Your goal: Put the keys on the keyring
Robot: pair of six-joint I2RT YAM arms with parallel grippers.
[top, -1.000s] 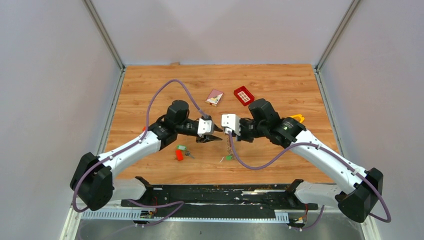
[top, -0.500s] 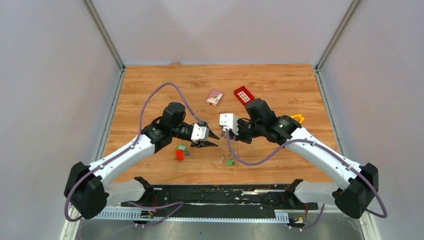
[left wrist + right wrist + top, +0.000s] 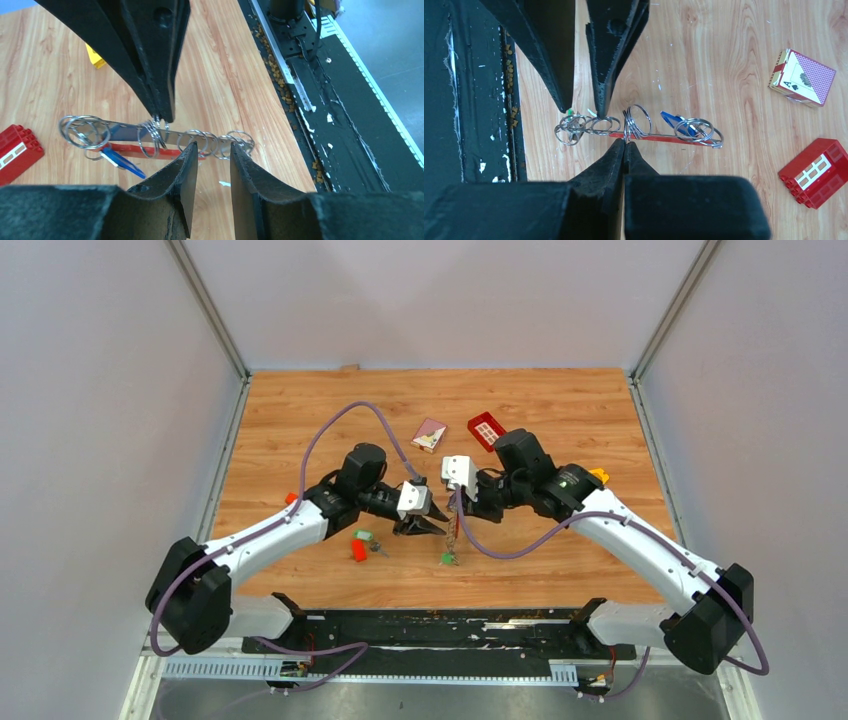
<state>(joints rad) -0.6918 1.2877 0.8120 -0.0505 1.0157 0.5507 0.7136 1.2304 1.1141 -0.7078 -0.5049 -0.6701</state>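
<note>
The keyring (image 3: 453, 532), a grey strip of wire rings with a red piece (image 3: 137, 150) alongside, hangs above the table. My right gripper (image 3: 625, 143) is shut on one of its rings (image 3: 636, 122) near the middle. A blue-headed key (image 3: 673, 121) hangs on it near one end and a green-headed key (image 3: 449, 559) at the low end. My left gripper (image 3: 213, 149) stands open beside the right one, its fingertips (image 3: 599, 111) close to the rings. Another green-headed key (image 3: 365, 536) lies on the table to the left.
A small red block (image 3: 358, 551) lies beside the loose key. A playing-card box (image 3: 430, 434) and a red gridded brick (image 3: 487, 430) sit farther back. A yellow piece (image 3: 598, 476) shows behind the right arm. The black base rail (image 3: 440, 625) borders the near edge.
My left gripper swung down-left, then came back to the hanging keyring, narrowing slightly. The right gripper stayed almost in place, still holding the keyring.
</note>
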